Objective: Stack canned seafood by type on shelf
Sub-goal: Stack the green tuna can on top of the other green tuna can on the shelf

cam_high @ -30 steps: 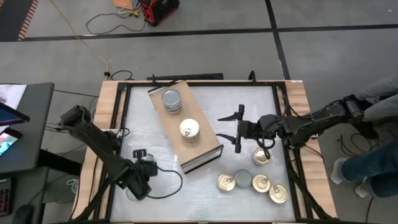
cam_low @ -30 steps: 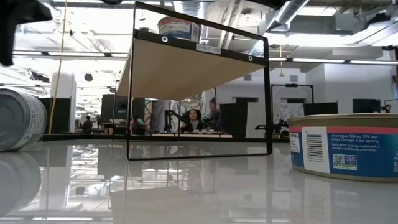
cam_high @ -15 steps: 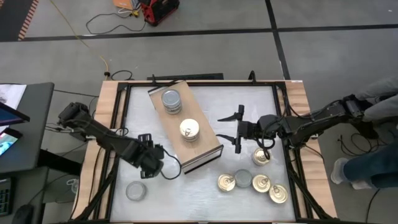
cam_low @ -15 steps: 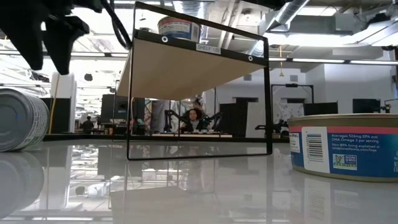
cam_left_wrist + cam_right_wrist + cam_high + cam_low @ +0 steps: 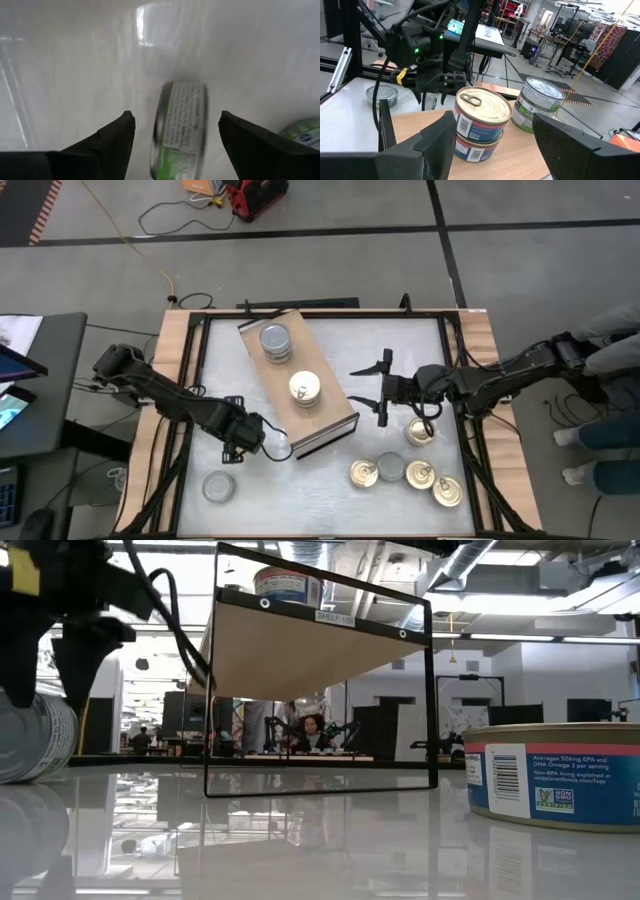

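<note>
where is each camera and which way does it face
High: overhead, straight down on shelf; both arms show.
Low: table height, level through the shelf frame; left arm shows.
Left wrist: between open left gripper fingers, at a tin.
Right wrist: past open right gripper, at gold tin stack.
Shared: that stack.

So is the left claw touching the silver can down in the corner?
Apart. The high view shows the left claw open near the shelf, with bare white table between it and the silver can.
</note>
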Robot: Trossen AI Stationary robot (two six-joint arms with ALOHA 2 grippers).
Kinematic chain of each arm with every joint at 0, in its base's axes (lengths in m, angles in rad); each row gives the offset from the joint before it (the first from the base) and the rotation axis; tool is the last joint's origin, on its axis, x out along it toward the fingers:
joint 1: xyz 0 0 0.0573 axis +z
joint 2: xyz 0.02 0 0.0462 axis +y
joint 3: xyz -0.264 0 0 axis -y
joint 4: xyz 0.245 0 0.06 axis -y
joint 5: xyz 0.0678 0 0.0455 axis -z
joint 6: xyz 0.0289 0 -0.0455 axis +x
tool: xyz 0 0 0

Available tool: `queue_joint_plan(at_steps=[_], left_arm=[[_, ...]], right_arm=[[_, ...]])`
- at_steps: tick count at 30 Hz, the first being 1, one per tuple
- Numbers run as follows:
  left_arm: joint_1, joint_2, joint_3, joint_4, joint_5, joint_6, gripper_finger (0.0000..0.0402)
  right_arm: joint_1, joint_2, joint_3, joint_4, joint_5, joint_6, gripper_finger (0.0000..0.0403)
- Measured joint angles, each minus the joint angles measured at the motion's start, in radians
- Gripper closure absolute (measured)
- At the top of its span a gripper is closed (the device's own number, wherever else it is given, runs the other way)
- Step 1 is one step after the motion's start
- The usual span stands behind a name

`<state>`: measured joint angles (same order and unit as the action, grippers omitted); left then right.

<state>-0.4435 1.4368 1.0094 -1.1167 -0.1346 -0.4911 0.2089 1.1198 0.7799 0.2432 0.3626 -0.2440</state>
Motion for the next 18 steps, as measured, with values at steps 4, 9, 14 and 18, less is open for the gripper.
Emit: queue_joint_plan(at_steps=[4, 9, 14, 18], left_arm=[[0.0, 0.0, -0.037, 0.002, 0.027, 0.001, 0.0126], [0.0, 0.0, -0.051, -0.002, 0.065, 0.003, 0.0175], [0.0, 0.0, -0.051, -0.017, 0.097, 0.019, 0.0273], [0.0, -0.013, -0.05, -0.02, 0.133, 0.01, 0.0273]], right_arm=[[0.0, 0.0, 0.0, 0.0, 0.0, 0.001, 0.0112], [0.0, 0.0, 0.0, 0.0, 0.0, 0.003, 0.0112], [0.0, 0.0, 0.0, 0.001, 0.0, 0.003, 0.0112], [0.0, 0.0, 0.0, 0.0, 0.0, 0.006, 0.0112]])
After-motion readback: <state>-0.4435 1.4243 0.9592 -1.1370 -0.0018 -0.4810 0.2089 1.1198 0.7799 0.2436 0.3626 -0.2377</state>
